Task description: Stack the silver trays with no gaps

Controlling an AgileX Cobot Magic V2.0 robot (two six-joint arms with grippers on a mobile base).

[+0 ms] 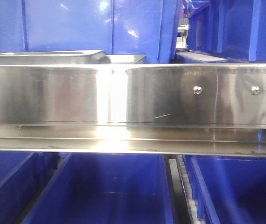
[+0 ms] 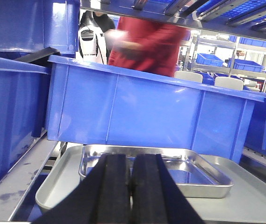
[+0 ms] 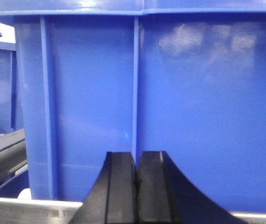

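In the left wrist view a mirror-shiny silver tray (image 2: 203, 179) rests in a wider, duller silver tray (image 2: 58, 182), set toward its back; how closely they nest I cannot tell. My left gripper (image 2: 131, 158) hovers just in front of them, shut, with nothing between its black fingers. The front view shows only the rims of two silver trays (image 1: 44, 54) (image 1: 125, 58) above the rail at upper left. My right gripper (image 3: 136, 154) is shut and empty, close to a blue bin wall (image 3: 170, 93); no tray shows in that view.
A broad steel rail (image 1: 133, 100) with two screw heads crosses the front view, with blue bins (image 1: 109, 191) below it. A blue bin (image 2: 147, 109) stands right behind the trays, another (image 2: 6, 116) to their left. A person in red (image 2: 149, 42) stands behind.
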